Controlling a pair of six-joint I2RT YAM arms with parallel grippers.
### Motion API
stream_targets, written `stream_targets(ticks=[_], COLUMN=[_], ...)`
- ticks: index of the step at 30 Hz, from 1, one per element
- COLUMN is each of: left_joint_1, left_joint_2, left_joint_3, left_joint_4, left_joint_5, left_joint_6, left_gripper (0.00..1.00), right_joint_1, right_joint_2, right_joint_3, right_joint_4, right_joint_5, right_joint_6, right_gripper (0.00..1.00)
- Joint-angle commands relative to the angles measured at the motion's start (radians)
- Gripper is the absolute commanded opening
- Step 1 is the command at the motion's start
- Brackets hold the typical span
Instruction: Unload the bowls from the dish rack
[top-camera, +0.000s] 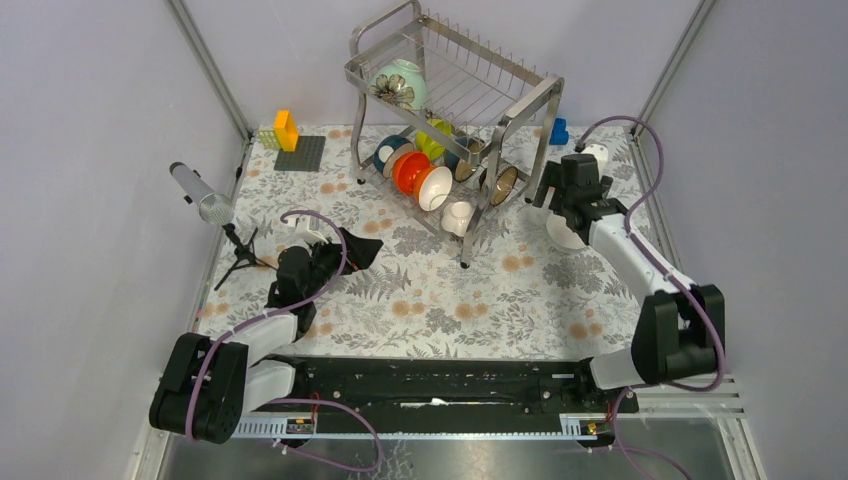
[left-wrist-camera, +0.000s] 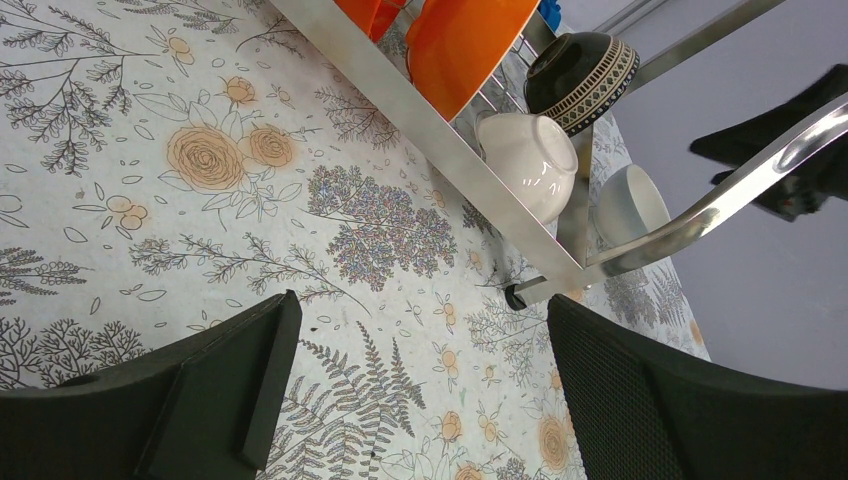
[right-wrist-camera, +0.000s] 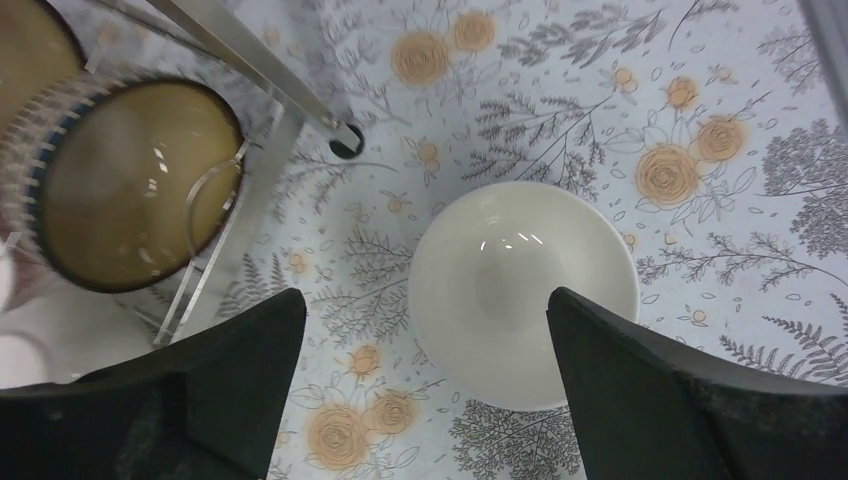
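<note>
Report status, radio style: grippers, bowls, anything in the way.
Left gripper open, empty. Right gripper open above white bowl, upright on table. More bowls in dish rack, both tiers. Rack leg close beside white bowl.

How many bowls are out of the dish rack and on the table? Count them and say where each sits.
1. A white bowl stands upright on the tablecloth right of the dish rack, below the open right gripper. Others could hide behind the rack.

Orange block (top-camera: 286, 130) standing on grey baseplate (top-camera: 300, 153), far-left corner of floral table (top-camera: 440, 300); blue block (top-camera: 559, 131) sitting far-right; silver cylinder on tripod (top-camera: 200, 193) leaning at left edge.
</note>
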Motion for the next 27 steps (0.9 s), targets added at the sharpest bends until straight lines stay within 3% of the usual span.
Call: stream_targets(ticks=[1,6,10,17,23,27], left_joint_1=[-0.006,-0.007,-0.009,-0.012,-0.016,-0.016], left_joint_2=[-0.008,-0.009,-0.005,0.035,0.063,0.017], left_joint_3=[0.035,0.035,0.037,0.039,0.031,0.029], left_joint_4=[0.045,0.046,0.051,0.086,0.173,0.220], left_joint_5=[0.010,0.011,0.015,0.039,0.095,0.092], left_joint_6=[0.010,0.007,0.002,-0.028,-0.104,-0.206], left_gripper=[0.99,0.99,0.99,0.99,0.99,0.99], right_joint_1=[0.005,0.004,0.005,0.004,0.005,0.006], right_joint_2=[-0.109,-0.174,-0.295,-0.523,-0.574,-0.575], right_joint_3=[0.023,-0.005,-0.163,-0.430,-0.522,-0.562], right_joint_4=[-0.069,-0.123,0.024,0.188,0.343,0.373], right_joint_5=[0.041,-0.052,-0.187,-0.276,-0.547,-0.593], right_joint_6=[0.091,0.121,0.128,0.120,0.120,0.129], right_gripper=[0.99,1.00,1.00,1.00,1.00,1.00])
